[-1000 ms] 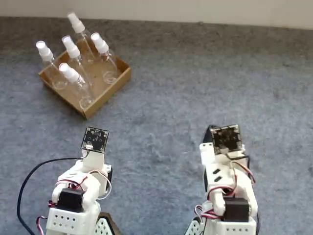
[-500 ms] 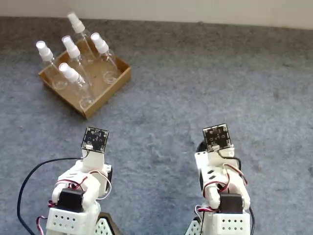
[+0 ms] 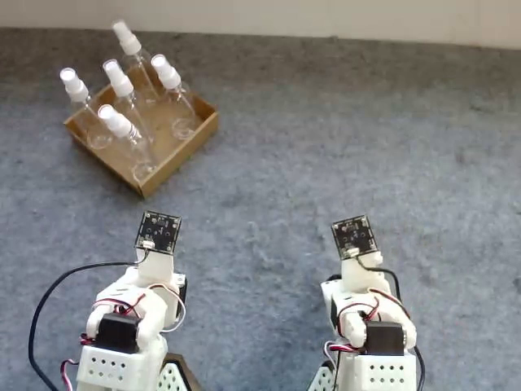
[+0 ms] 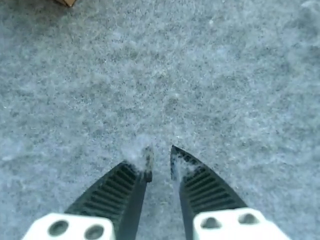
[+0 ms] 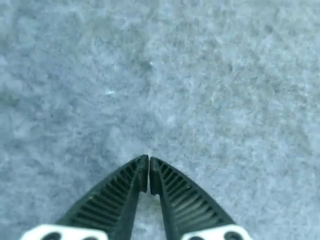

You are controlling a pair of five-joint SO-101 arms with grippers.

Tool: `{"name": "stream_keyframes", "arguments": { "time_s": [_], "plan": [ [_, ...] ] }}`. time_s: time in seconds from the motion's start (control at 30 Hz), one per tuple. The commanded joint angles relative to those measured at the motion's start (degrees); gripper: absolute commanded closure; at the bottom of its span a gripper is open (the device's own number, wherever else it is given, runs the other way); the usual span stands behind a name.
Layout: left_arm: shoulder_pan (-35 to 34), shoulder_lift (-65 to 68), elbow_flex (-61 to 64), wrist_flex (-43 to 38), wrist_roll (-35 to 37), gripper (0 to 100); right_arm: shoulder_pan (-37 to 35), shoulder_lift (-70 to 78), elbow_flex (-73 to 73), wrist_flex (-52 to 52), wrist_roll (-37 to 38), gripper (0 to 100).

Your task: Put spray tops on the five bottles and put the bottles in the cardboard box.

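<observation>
The cardboard box (image 3: 176, 166) sits at the far left of the grey carpet. Several clear bottles (image 3: 134, 147) stand inside it, each with a white spray top (image 3: 113, 120). Both arms are folded back at the near edge, only the right one well away from the box. My left gripper (image 4: 160, 161) hovers over bare carpet, slightly open with a narrow gap and nothing between its fingers. My right gripper (image 5: 149, 174) is shut and empty, also over bare carpet. In the high view the left arm (image 3: 137, 305) and right arm (image 3: 366, 326) hide their grippers under the wrist cameras.
Grey carpet (image 3: 342, 138) covers the table, with only a small gap between the left arm and the box. A corner of the box (image 4: 65, 2) peeks in at the edge of the left wrist view. A pale wall strip (image 3: 326, 16) runs along the far edge.
The right arm has come down toward the carpet and swung slightly left. The left arm, box and bottles have not moved.
</observation>
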Motion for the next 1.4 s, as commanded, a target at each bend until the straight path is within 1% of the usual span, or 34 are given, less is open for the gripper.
{"name": "stream_keyframes", "arguments": {
  "time_s": [0.0, 0.07, 0.13, 0.73, 0.9, 1.07, 1.23, 1.37],
  "plan": [
    [0.31, -0.40, 1.19, 0.26, 0.79, 100, -0.48, -0.66, 8.57, 0.31, -8.18, 99.3],
    [0.31, -0.40, 1.19, 0.26, 0.79, 100, -0.48, -0.66, 8.57, 0.31, -15.12, 99.3],
    [0.31, -0.40, 1.19, 0.26, 0.79, 100, -0.48, -0.66, 8.57, 0.31, -18.37, 99.3],
    [0.13, -0.40, 1.19, 0.26, 0.79, 100, -0.31, -0.75, 8.40, 0.31, -18.20, 99.3],
    [-5.23, -0.40, 1.19, 0.09, 0.88, 100, -0.31, -0.75, 8.40, 0.31, -18.20, 99.3],
    [-8.13, -0.40, 1.19, 0.26, 0.88, 100, -0.31, -0.75, 8.40, 0.31, -18.20, 99.3],
    [-12.44, -0.40, 1.19, 0.26, 0.88, 100, -0.31, -0.75, 8.40, 0.31, -18.20, 99.3],
    [-12.79, -0.40, 1.19, 0.09, 0.79, 100, -0.31, -0.75, 8.40, 0.31, -18.20, 99.3]
  ]
}}
